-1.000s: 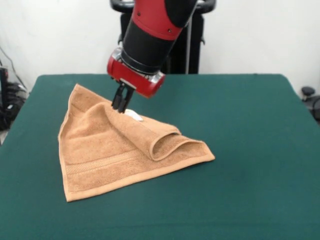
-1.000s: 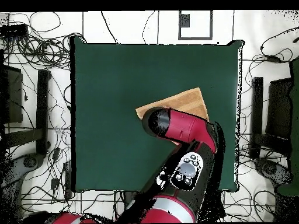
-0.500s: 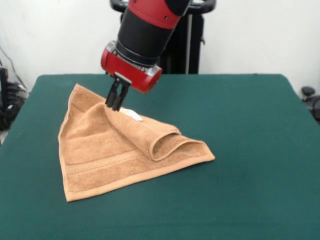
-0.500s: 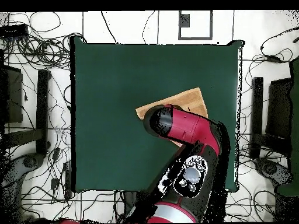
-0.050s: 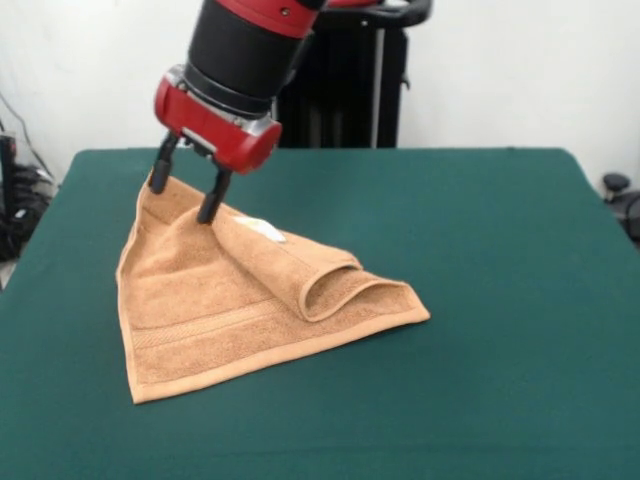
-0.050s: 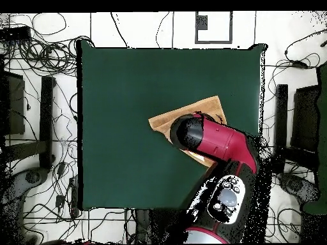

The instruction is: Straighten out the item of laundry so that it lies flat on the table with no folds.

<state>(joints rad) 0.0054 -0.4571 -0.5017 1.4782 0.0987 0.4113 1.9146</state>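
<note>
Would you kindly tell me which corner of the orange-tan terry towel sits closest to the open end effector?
In the front view, the far corner of the orange-tan terry towel, seen behind the raised fingers of the end effector; the other visible corners lie nearer the camera.

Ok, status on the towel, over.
Gripper open, fingertips well above the towel. Towel not flat, one flap folded over. Table otherwise unobstructed.

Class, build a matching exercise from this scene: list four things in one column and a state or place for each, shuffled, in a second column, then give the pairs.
1. orange-tan terry towel
2. gripper
3. small white tag
4. dark green felt table

A. open, fingers spread high above the towel
B. bare on the picture's right in the front view
C. folded over, not flat
D. lying on the towel's folded layer

Pairs: 1-C, 2-A, 3-D, 4-B
</note>
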